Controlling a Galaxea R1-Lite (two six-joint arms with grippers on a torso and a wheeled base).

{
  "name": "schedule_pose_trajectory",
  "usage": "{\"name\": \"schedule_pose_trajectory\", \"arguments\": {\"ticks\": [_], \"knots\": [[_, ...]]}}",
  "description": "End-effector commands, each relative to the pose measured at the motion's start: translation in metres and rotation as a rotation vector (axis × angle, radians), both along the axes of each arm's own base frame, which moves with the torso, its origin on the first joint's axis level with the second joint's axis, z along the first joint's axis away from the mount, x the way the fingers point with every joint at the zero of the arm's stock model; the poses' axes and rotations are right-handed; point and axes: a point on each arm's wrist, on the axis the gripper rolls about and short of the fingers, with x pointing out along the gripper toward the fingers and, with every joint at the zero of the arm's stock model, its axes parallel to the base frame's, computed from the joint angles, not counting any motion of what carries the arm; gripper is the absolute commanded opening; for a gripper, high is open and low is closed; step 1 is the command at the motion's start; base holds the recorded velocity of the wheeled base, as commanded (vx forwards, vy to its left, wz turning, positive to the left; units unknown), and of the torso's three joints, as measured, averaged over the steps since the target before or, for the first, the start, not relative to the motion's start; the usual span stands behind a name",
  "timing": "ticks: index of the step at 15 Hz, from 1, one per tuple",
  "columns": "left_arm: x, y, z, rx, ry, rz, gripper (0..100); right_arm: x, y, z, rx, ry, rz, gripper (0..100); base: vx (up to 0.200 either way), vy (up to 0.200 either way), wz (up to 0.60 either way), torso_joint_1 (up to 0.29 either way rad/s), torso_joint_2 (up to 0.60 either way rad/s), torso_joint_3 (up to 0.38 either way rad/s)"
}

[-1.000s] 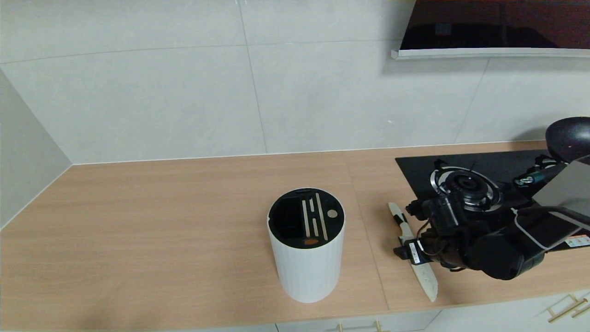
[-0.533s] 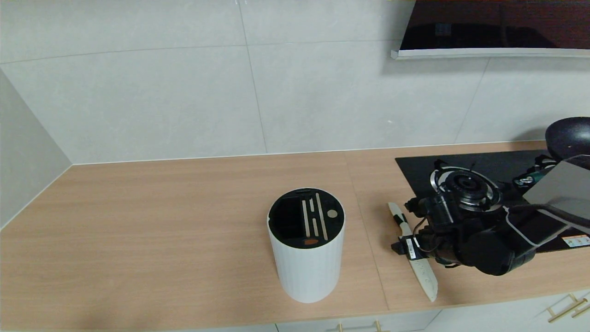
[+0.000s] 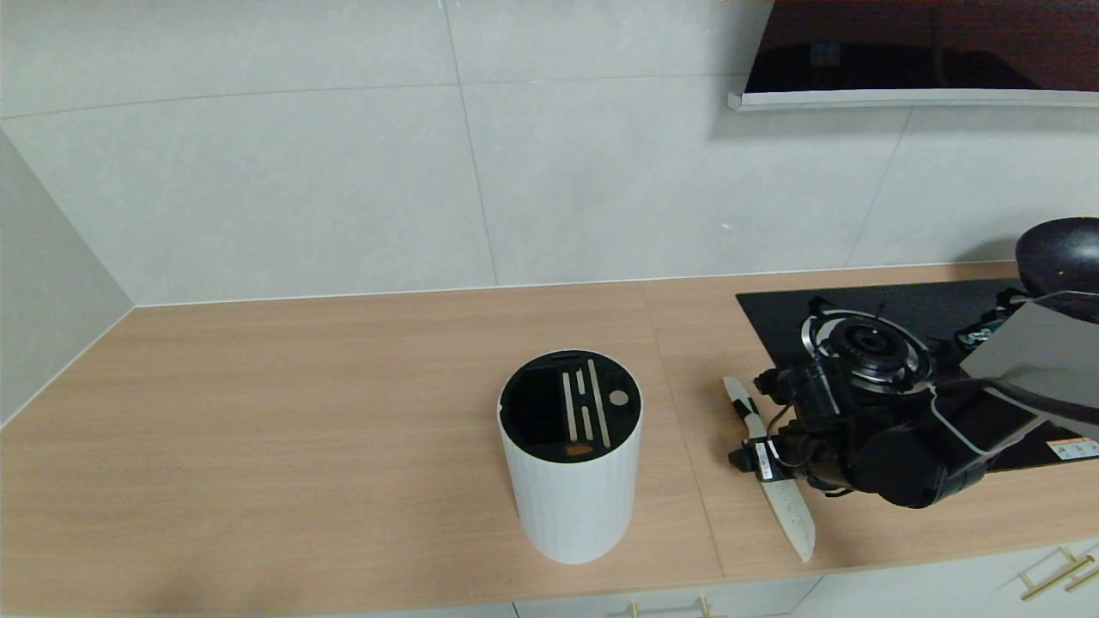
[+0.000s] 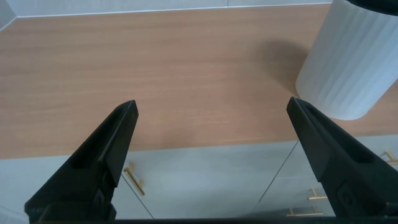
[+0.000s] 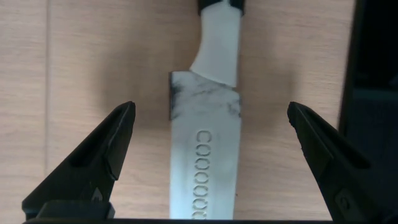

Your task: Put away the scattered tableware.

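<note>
A white knife (image 3: 795, 520) lies on the wooden counter (image 3: 343, 412) beside the stove, its handle pointing toward the wall. My right gripper (image 3: 760, 422) hovers straight over it, open. In the right wrist view the blade and the handle's base (image 5: 208, 149) sit centred between the two spread fingers of that gripper (image 5: 209, 115). A white ribbed cylindrical holder (image 3: 571, 463) with a black slotted top stands left of the knife. My left gripper (image 4: 211, 109) is open and holds nothing, over the counter's front edge, with the holder (image 4: 348, 62) off to one side.
A black gas hob (image 3: 867, 343) lies right of the knife, with a dark pan (image 3: 1060, 249) at its far end. A range hood (image 3: 919, 51) hangs above. Tiled wall behind; cabinet fronts with brass handles (image 4: 134, 180) below the counter edge. Bare counter stretches left of the holder.
My right arm has shifted slightly left and toward the wall, settling its open gripper more squarely over the knife. The knife and holder have not moved.
</note>
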Motion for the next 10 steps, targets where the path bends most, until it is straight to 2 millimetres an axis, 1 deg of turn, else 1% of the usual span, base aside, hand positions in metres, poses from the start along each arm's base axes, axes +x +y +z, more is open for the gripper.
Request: {"name": "schedule_pose_trajectory", "arguments": {"ticks": [1, 6, 7, 10], "knots": [[0.0, 0.0, 0.0, 0.0, 0.0, 0.0, 100, 0.0015, 0.0, -0.0025, -0.002, 0.004, -0.002, 100, 0.0, 0.0, 0.0, 0.0, 0.0, 0.0], [0.0, 0.0, 0.0, 0.0, 0.0, 0.0, 100, 0.0016, 0.0001, -0.006, -0.004, 0.014, 0.001, 100, 0.0, 0.0, 0.0, 0.0, 0.0, 0.0], [0.0, 0.0, 0.0, 0.0, 0.0, 0.0, 100, 0.0017, 0.0001, -0.0071, -0.005, 0.017, 0.001, 0, 0.0, 0.0, 0.0, 0.0, 0.0, 0.0], [0.0, 0.0, 0.0, 0.0, 0.0, 0.0, 100, 0.0014, 0.0, -0.0074, -0.005, 0.019, 0.001, 0, 0.0, 0.0, 0.0, 0.0, 0.0, 0.0]]}}
